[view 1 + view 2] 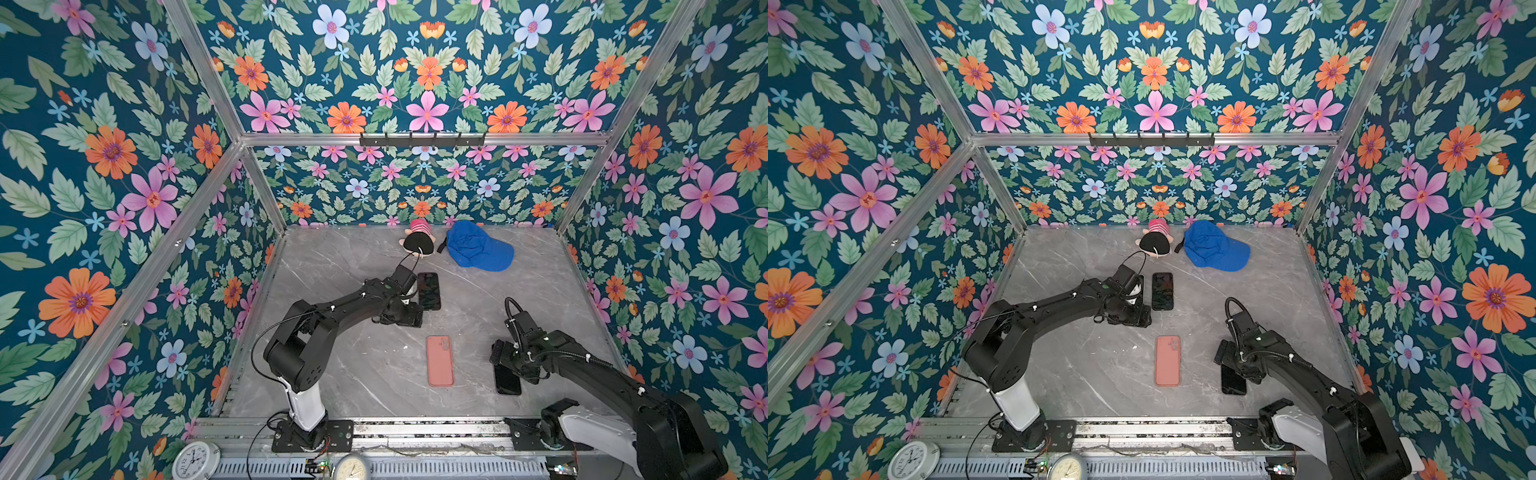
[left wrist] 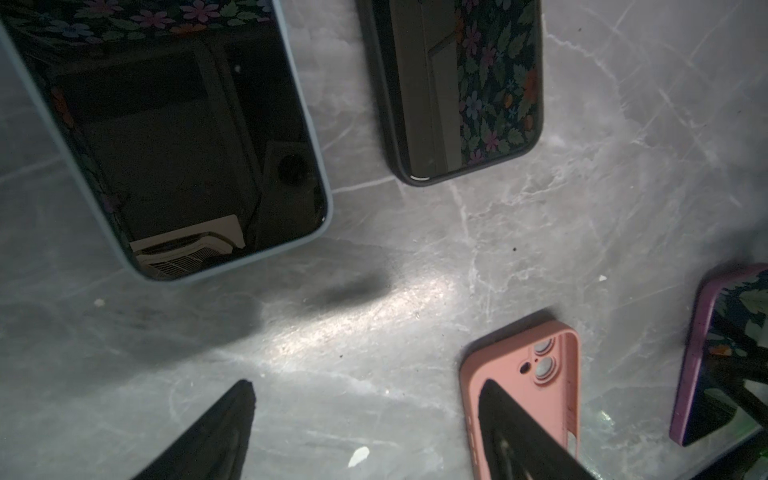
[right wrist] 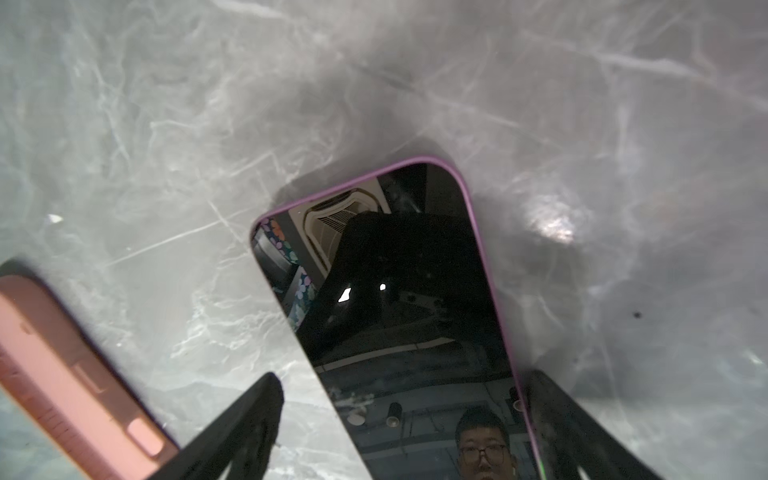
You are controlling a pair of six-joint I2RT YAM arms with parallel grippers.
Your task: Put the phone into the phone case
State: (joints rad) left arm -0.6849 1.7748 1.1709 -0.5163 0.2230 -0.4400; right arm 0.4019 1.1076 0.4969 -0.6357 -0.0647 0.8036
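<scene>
We see the pink case (image 1: 439, 360) lying flat on the grey table (image 1: 365, 386), near the middle and towards the front edge in both top views. Just to its right lies the purple phone (image 1: 509, 384), screen up, its far end hidden under the right arm (image 1: 582, 365).

From the right wrist, the right claw (image 3: 405, 376) is spread and straddles that phone. One finger (image 3: 253, 419) stands clear of the phone's edge, and the other sits just beside the opposite edge. We cannot tell whether that second finger touches it. A corner of the pink case (image 3: 62, 374) shows off to one side, apart from the phone.

The left claw (image 2: 365, 386) is spread too, with bare table between its fingers (image 2: 216, 432). Its far finger crosses in front of the pink case (image 2: 540, 365), whose camera holes are in sight.

The same view shows a blue-rimmed phone (image 2: 166, 145) and a dark phone (image 2: 457, 91) side by side but apart, both screen up. In both top views the dark phone (image 1: 1162, 291) lies just right of the left arm's (image 1: 1059, 303) wrist, well behind the pink case.

A blue cap (image 1: 478, 245) and a plush toy (image 1: 417, 243) rest against the back wall.
</scene>
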